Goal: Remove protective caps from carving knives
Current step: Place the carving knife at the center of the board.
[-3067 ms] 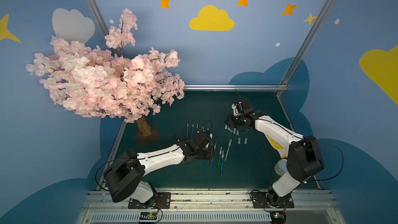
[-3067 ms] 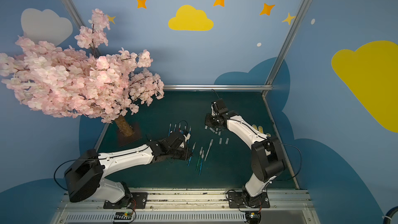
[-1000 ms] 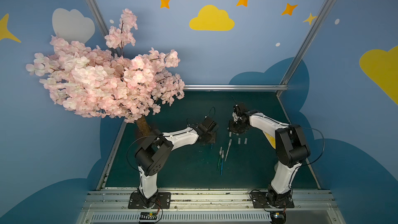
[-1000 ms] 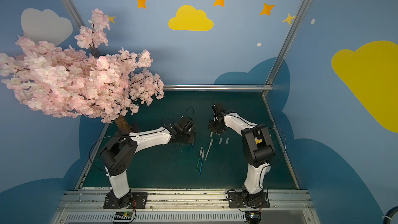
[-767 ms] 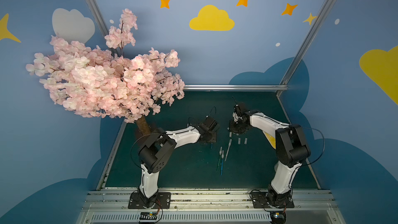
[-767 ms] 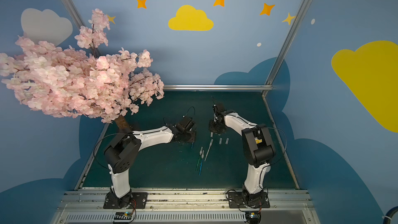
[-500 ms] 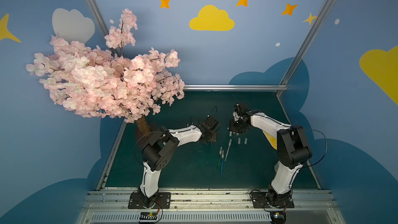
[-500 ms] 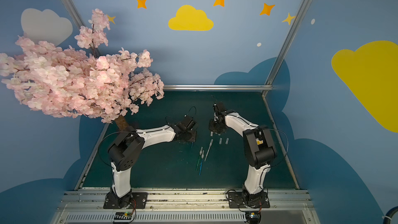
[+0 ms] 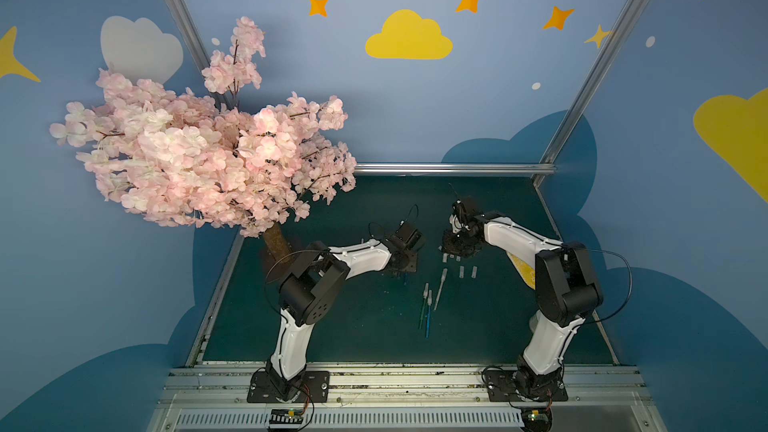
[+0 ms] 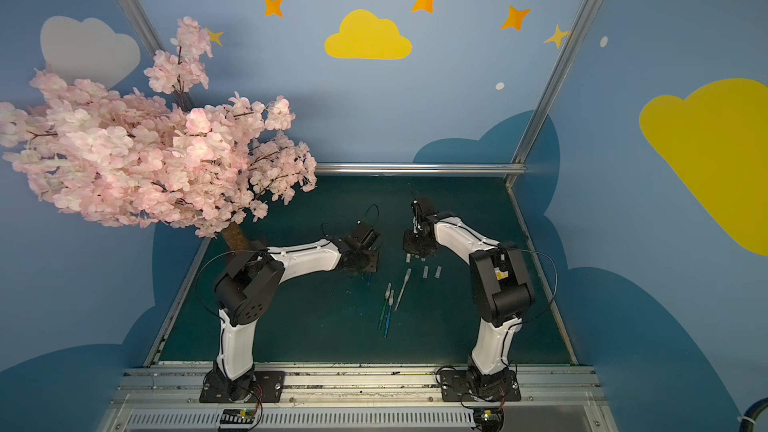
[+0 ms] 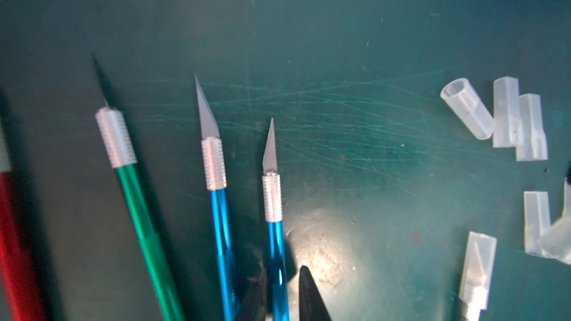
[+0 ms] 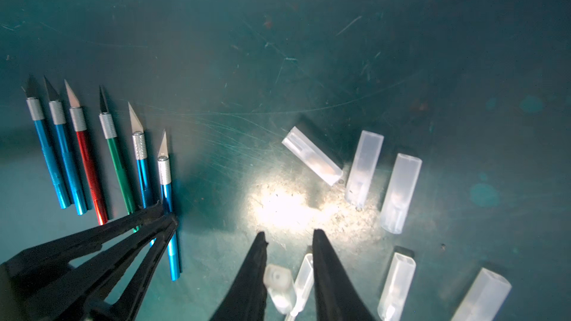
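Watching the left fingers (image 11: 309,297) first: parted just a touch, astride the handle of a blue carving knife (image 11: 273,199), bare blade pointing away, apparently not clamping it. Over to the right fingers (image 12: 327,273): standing apart with one protective cap (image 12: 278,282) between them, snug against one side; cannot tell whether pinched or merely resting there. Counting more loose caps (image 12: 364,168) on the table (image 12: 309,41) just beyond those tips. Spotting, in a top view, three knives (image 9: 428,313) near seven o'clock of the right fingers, well apart from both arms, seemingly with caps on. Expect featherweight, slick, thin-walled plastic from every cap: easy to squash or squirt loose, so best taken across the flat sides at mid-length. Expect a stiff, skinny, roll-prone metal handle from every knife: best held behind the knurled collar, away from the sharp tip.
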`<control>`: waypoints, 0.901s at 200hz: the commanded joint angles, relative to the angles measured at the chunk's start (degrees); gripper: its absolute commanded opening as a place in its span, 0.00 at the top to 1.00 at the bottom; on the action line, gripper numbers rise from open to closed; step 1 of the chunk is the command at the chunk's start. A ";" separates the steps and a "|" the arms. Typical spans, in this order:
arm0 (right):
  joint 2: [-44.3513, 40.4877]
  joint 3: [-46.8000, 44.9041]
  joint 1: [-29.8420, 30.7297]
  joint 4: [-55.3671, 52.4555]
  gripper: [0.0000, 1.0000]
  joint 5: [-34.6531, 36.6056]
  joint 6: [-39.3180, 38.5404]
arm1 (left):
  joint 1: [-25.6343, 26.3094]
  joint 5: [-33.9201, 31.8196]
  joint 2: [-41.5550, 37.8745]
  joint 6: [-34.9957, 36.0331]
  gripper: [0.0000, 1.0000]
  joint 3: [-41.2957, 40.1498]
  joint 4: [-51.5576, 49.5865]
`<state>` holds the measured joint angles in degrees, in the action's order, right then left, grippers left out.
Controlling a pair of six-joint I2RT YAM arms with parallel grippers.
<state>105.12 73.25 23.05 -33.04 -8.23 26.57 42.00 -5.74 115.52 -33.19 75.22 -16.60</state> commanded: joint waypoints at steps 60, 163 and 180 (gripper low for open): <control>-0.57 -0.87 0.30 0.34 0.71 -1.17 0.41 | 0.42 13.83 -6.66 0.02 0.78 -4.70 10.71; -1.10 -1.33 0.20 0.68 0.70 -2.73 1.29 | 3.09 22.61 -1.67 -9.15 0.74 -4.32 25.07; -1.40 -1.44 0.15 0.79 0.70 -2.97 1.47 | 3.50 21.95 -0.79 -9.86 0.74 -3.65 25.30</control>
<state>105.10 72.60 23.09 -32.47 -10.28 27.24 45.04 14.96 112.99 -40.51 70.70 5.32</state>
